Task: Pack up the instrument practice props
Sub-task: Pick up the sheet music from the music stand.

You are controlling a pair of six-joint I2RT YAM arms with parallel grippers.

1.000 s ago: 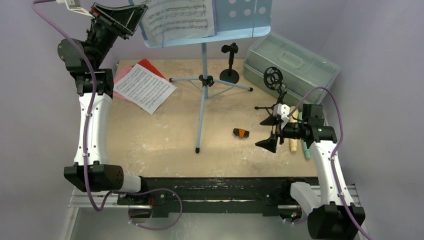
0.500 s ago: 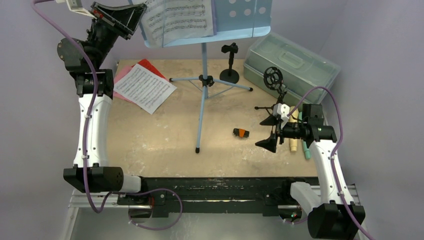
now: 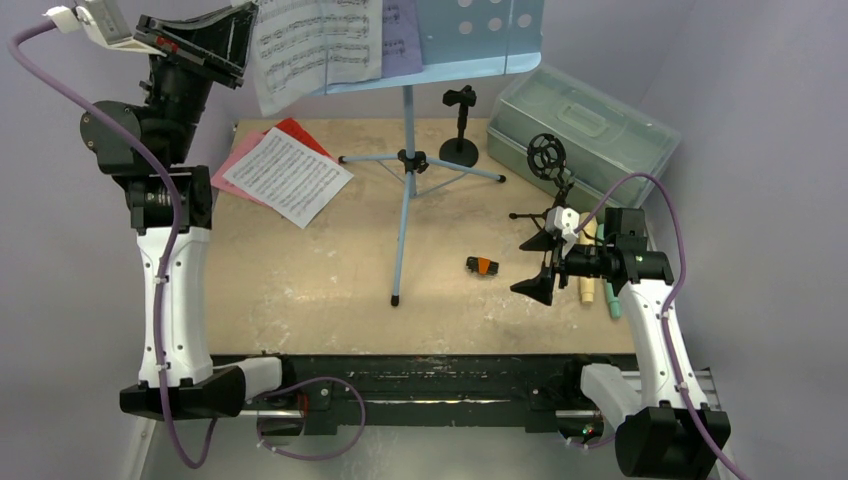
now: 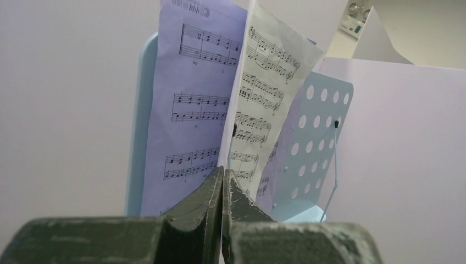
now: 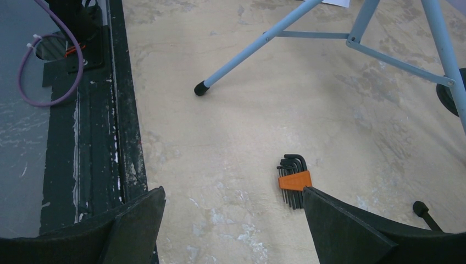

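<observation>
The pale-blue perforated rack (image 3: 480, 30) stands on its tripod legs (image 3: 405, 160) at the back. My left gripper (image 3: 235, 40) is raised at the rack's left edge, shut on a white music page (image 3: 310, 45) that sticks out leftward past the rack. In the left wrist view the jaws (image 4: 222, 176) pinch that white page (image 4: 264, 99); a lilac page (image 4: 192, 110) rests on the rack (image 4: 313, 143). A white page (image 3: 285, 175) over a red one (image 3: 300, 132) lies on the table. My right gripper (image 3: 538, 262) (image 5: 233, 192) hangs open over the table, beside cream (image 3: 588, 285) and teal (image 3: 613, 303) tubes.
A translucent grey-green case (image 3: 580, 125) sits at the back right. Two black mic holders stand near it: a small stand (image 3: 460, 125) and a ring mount (image 3: 547, 155). An orange-banded hex key set (image 3: 482, 265) (image 5: 294, 180) lies left of my right gripper.
My left gripper has shut on the white page and drawn it leftward partly off the rack, uncovering a lilac page. The left arm has swung left. The right arm has not moved.
</observation>
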